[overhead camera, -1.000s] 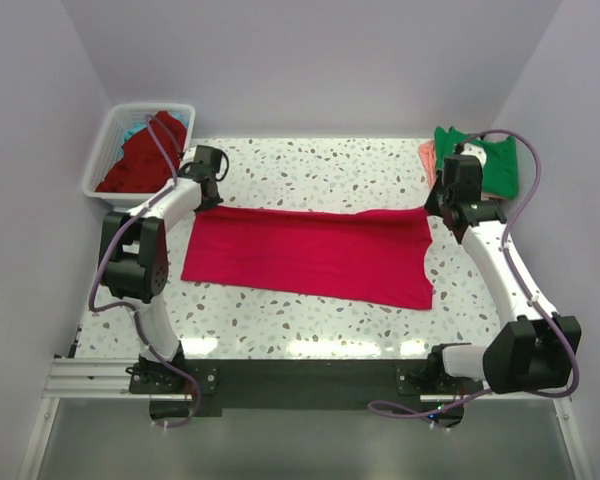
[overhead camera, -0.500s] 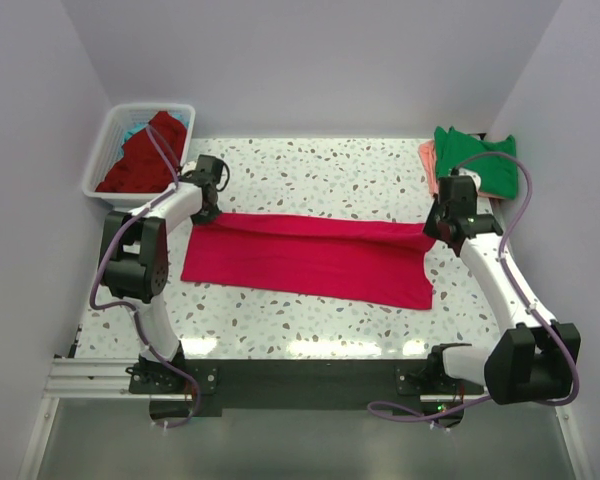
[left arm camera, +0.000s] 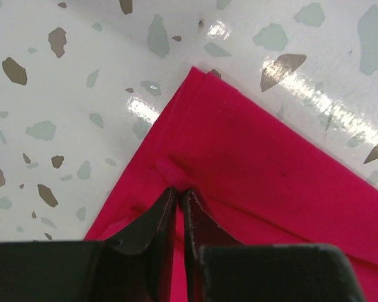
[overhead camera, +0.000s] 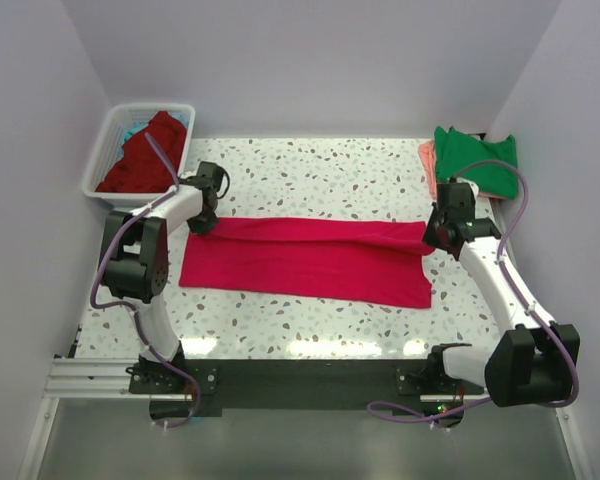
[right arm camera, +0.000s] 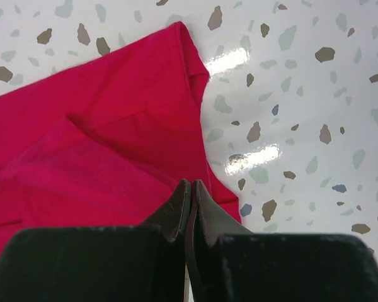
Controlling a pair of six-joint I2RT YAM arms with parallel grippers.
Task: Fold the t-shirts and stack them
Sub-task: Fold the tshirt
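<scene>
A bright crimson-pink t-shirt (overhead camera: 310, 262) lies as a long band across the middle of the table, its far edge folded over toward the near side. My left gripper (overhead camera: 206, 214) is shut on the shirt's far left corner; the left wrist view shows its tips (left arm camera: 179, 189) pinching a small ridge of the cloth (left arm camera: 271, 163). My right gripper (overhead camera: 436, 236) is shut at the far right corner; in the right wrist view its tips (right arm camera: 191, 182) are closed at the edge of the cloth (right arm camera: 101, 145), well above the table.
A white slatted basket (overhead camera: 102, 160) at the far left holds a dark red shirt (overhead camera: 145, 150) with a bit of teal cloth (overhead camera: 132, 128) behind it. A folded green shirt (overhead camera: 477, 160) lies on a salmon-pink one (overhead camera: 427, 160) at the far right.
Both grippers have moved toward the near edge, carrying the shirt's far edge over the cloth. The red band is narrower front to back now.
</scene>
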